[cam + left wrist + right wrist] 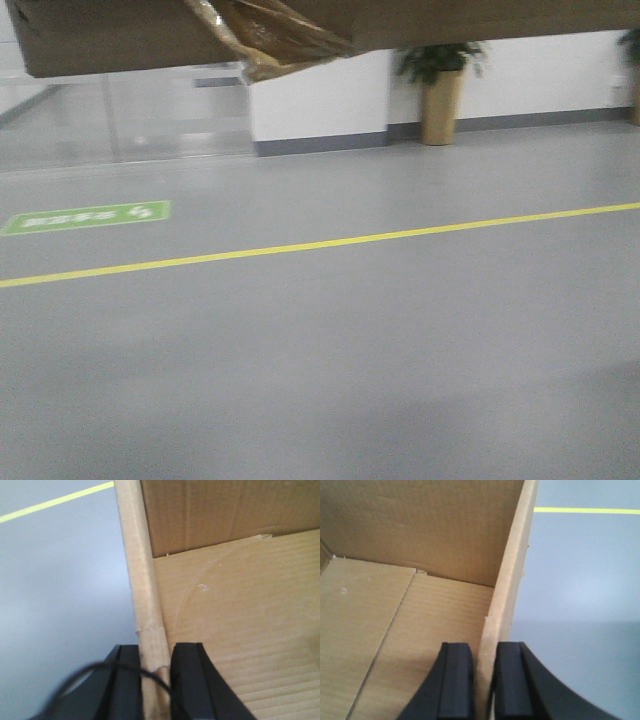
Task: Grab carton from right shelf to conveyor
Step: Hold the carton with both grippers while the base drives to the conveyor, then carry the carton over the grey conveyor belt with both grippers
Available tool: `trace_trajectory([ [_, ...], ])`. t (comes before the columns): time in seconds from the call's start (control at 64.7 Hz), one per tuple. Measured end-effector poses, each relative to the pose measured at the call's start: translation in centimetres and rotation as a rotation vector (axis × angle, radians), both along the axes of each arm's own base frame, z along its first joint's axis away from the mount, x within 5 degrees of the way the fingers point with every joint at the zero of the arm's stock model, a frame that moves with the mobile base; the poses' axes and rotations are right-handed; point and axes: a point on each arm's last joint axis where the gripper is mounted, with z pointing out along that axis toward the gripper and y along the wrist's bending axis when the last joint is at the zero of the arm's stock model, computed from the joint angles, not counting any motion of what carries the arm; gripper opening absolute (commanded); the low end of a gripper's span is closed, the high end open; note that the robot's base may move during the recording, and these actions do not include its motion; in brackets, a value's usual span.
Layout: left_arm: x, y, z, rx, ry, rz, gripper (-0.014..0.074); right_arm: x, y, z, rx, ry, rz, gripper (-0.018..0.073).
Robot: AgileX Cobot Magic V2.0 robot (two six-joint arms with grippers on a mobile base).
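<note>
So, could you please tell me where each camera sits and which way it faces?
Front view: below the carton, facing forward over the floor and yellow line; no robot parts show.
Left wrist: behind the left gripper, which is clamped on the carton's left wall.
Right wrist: behind the right gripper, clamped on the opposite wall.
Shared: both wrist views see the carton's inside and the floor beyond.
</note>
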Motion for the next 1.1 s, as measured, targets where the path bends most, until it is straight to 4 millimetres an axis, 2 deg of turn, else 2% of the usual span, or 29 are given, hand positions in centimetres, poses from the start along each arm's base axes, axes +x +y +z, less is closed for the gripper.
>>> trace_trajectory([
  [0.247,0.15,0.28,0.29,0.026,-0.036,0.015,-0.0016,0.27,0.21,0.55,0.027,-0.065,0.011,-0.0064],
  [1.097,0.29,0.61,0.49,0.058,-0.063,0.037,-0.0016,0.39,0.36,0.57,0.037,-0.071,0.018,-0.0064],
])
